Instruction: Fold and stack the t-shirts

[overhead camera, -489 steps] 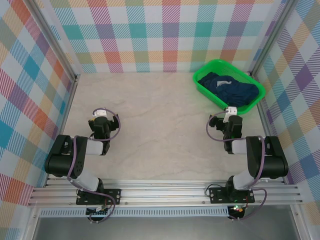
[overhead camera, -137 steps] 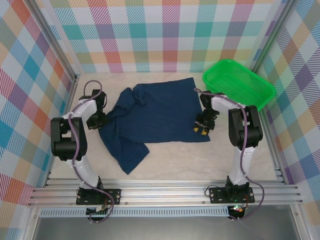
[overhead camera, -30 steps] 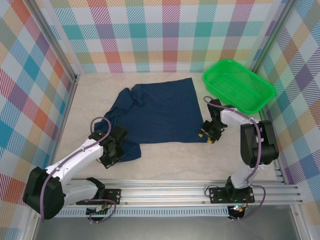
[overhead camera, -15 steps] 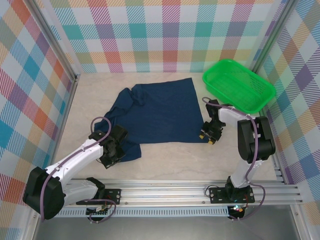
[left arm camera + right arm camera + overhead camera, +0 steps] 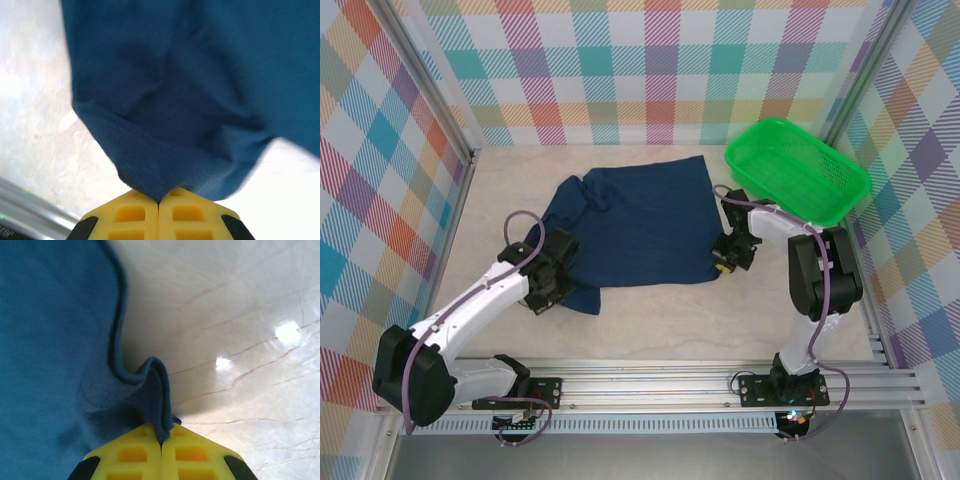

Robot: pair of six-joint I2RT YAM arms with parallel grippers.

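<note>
1. T-shirt (image 5: 638,222): navy, spread mostly flat at mid-surface (image 5: 660,320), just left of basket (image 5: 798,168). Rumpled at far-left corner. No print seen on upper face.
2. Basket: green, empty, at far-right corner.
3. Left tool (image 5: 159,202): closed on a bunched fold of cloth at near-left edge of t-shirt, with cloth draping away from the yellow pads.
4. Right tool (image 5: 161,442): closed on near-right hem of t-shirt, pinching a small raised ridge of cloth beside bare surface.
5. Step in hand, as judged: 1st fold at its start, with both near corners gripped and nothing yet folded over. Stacking not begun.
6. Next move, as judged: calls for raising both tools together and carrying near edge over toward far edge at even height, keeping cloth taut between the 2 grips.
7. Caution: rumpled far-left corner likely to spoil a square fold unless smoothed. Thin pinch on the right hem liable to slip under a hard pull.
</note>
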